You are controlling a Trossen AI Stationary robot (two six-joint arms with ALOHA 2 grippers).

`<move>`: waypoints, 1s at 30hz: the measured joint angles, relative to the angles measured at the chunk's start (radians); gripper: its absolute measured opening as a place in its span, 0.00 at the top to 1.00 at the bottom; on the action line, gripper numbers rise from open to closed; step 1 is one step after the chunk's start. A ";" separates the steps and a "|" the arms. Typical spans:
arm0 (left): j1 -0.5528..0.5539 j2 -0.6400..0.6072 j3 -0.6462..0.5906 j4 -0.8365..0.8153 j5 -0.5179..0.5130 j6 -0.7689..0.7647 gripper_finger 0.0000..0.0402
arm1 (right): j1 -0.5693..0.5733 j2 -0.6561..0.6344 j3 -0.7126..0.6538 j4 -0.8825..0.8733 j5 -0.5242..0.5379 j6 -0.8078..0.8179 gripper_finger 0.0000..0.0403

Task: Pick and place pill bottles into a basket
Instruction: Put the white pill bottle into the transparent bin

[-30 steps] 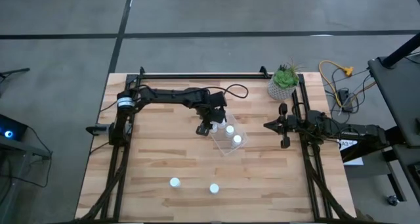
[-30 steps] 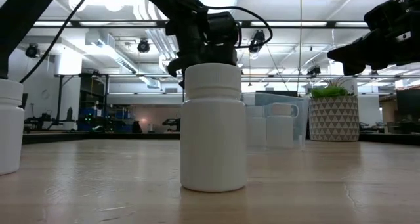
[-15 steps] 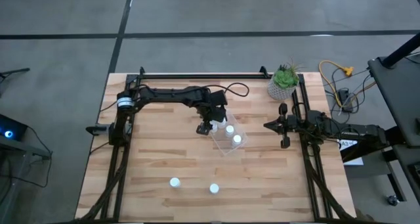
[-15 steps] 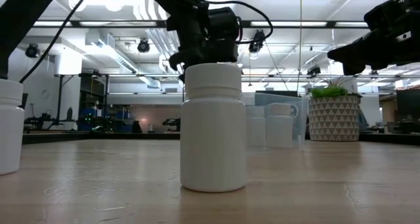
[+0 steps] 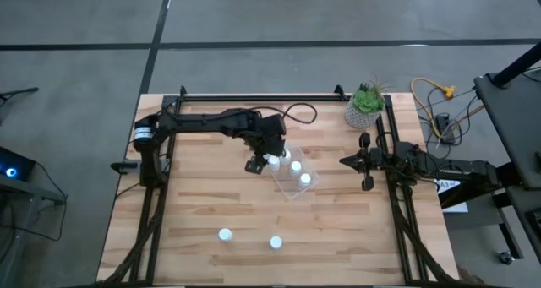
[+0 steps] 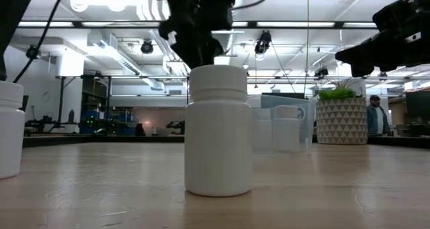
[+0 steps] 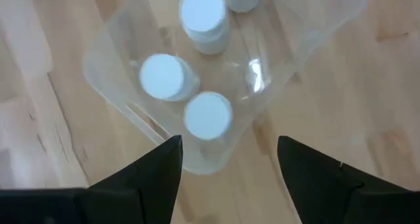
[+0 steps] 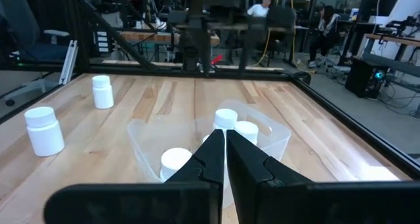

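Left gripper (image 7: 226, 165): dark, smooth fingers spread wide, nothing between them. It hangs directly over the basket (image 5: 292, 174), clear of its contents. Basket is thin, see-through plastic, rectangular with rounded corners, set askew near the middle of the pale wood-plank tabletop (image 5: 194, 203), closer to the far edge. Four pill bottles (image 7: 208, 115), white cylinders with flat round caps, stand upright inside it, below the open fingers.

Right gripper (image 5: 365, 164): fingers pressed together, holding nothing, poised above the right side of the table, well apart from the basket.

Two further bottles stand upright near the front edge: left bottle (image 5: 225, 234), right bottle (image 5: 275, 241). A potted plant (image 5: 366, 105) in a patterned pale pot sits near the far right corner.
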 joint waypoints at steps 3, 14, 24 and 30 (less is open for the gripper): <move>-0.042 -0.019 -0.002 -0.009 -0.045 -0.021 0.43 | 0.000 0.002 0.000 0.001 0.001 -0.001 0.98; -0.172 -0.043 -0.006 -0.032 -0.065 -0.126 0.43 | 0.000 0.005 0.000 0.000 -0.001 0.001 0.98; -0.250 -0.042 -0.011 -0.076 -0.070 -0.184 0.43 | 0.000 0.005 0.000 0.000 -0.001 0.002 0.98; -0.262 -0.042 -0.019 -0.075 -0.074 -0.206 0.43 | 0.000 0.005 0.000 0.000 -0.001 0.000 0.98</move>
